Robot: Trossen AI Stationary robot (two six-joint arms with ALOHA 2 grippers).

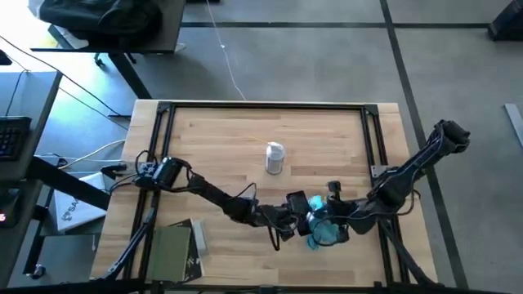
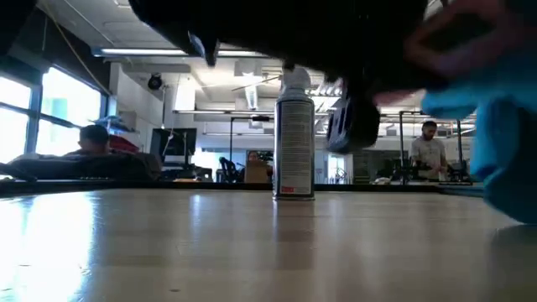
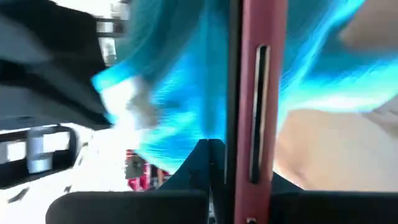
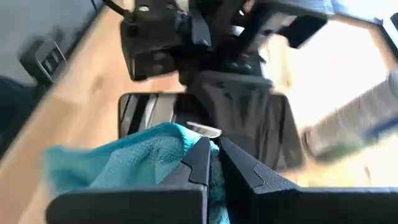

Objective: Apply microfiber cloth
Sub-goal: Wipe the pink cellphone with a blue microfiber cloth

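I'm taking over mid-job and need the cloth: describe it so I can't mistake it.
Start at the wooden table and go to its near-right part, where both arms meet. The microfiber cloth is the bunched turquoise-blue fabric there, pinched in the right gripper, facing the left gripper. It is the only soft, blue thing; the nearby spray can is rigid, white and upright.

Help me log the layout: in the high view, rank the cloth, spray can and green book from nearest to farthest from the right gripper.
1. Microfiber cloth, pinched in the right gripper.
2. Spray can, mid-table.
3. Green book, near the left corner of the table.
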